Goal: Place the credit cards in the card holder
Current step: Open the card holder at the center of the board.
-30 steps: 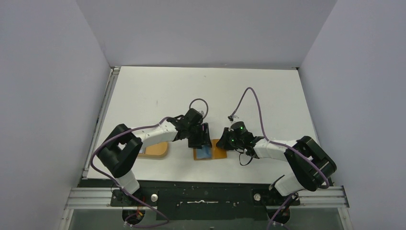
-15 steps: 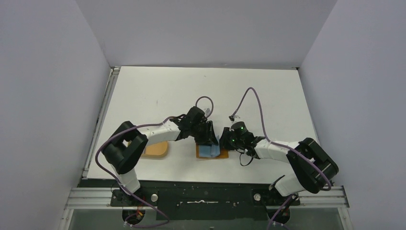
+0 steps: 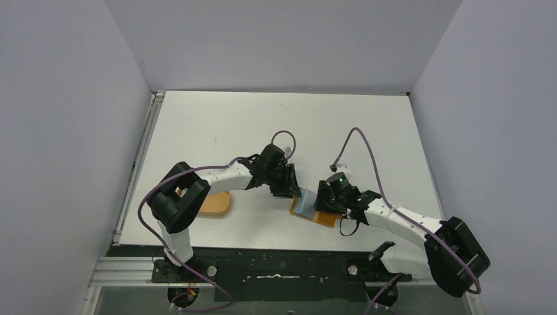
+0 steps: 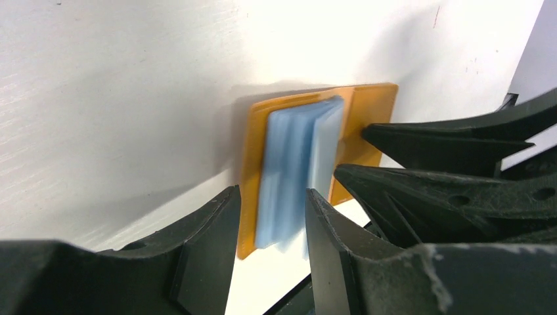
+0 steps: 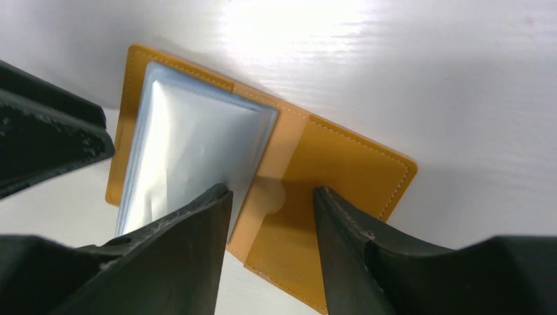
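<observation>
The card holder [image 3: 325,218] is a tan-orange wallet lying open on the table between both arms. It also shows in the wrist views [image 4: 368,111] [image 5: 348,177]. Pale blue and silvery plastic sleeves [image 3: 303,203] [image 4: 295,164] [image 5: 190,151] rest on its left half, fanned and blurred. My left gripper [image 3: 292,189] [image 4: 272,197] hovers over the sleeves' far end with its jaws apart. A strip of wallet shows between one finger and the sleeves. My right gripper [image 3: 323,200] [image 5: 272,193] is open and straddles the pale closure tab [image 5: 282,151], one finger over the sleeves' corner.
An orange oval tray [image 3: 215,205] lies at the near left, beside the left arm's base. The two grippers almost touch over the wallet; the right fingers [image 4: 446,138] fill the left wrist view's right side. White table stretches behind.
The wallet and sleeves have shifted right and nearer the table's front edge. My right gripper has gone from shut to open. My left gripper narrowed a little and followed to the right.
</observation>
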